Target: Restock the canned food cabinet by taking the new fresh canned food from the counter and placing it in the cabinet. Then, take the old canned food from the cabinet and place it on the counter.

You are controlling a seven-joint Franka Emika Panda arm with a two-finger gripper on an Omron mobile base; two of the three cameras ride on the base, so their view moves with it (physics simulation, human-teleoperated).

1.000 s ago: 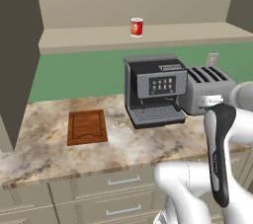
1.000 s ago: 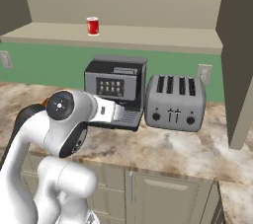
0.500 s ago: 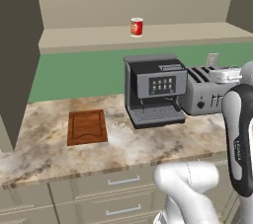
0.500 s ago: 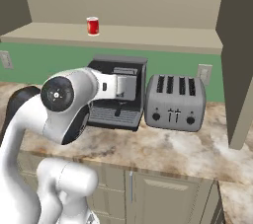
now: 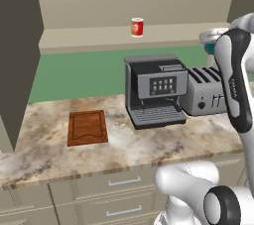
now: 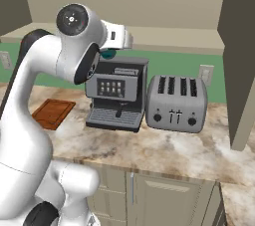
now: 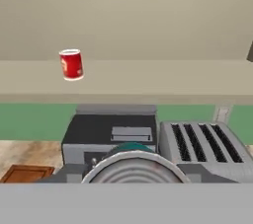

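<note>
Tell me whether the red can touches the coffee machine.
Apart. Left base view: the red can stands on the cabinet shelf, green wall showing between it and the coffee machine below.

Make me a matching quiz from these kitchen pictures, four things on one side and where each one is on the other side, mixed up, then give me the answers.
Things:
1. red can
2. teal can
3. cutting board
4. toaster

Places:
A. counter, left of the coffee machine
B. cabinet shelf
C. counter, right of the coffee machine
D. held in the gripper

Pairs: 1-B, 2-D, 3-A, 4-C
</note>
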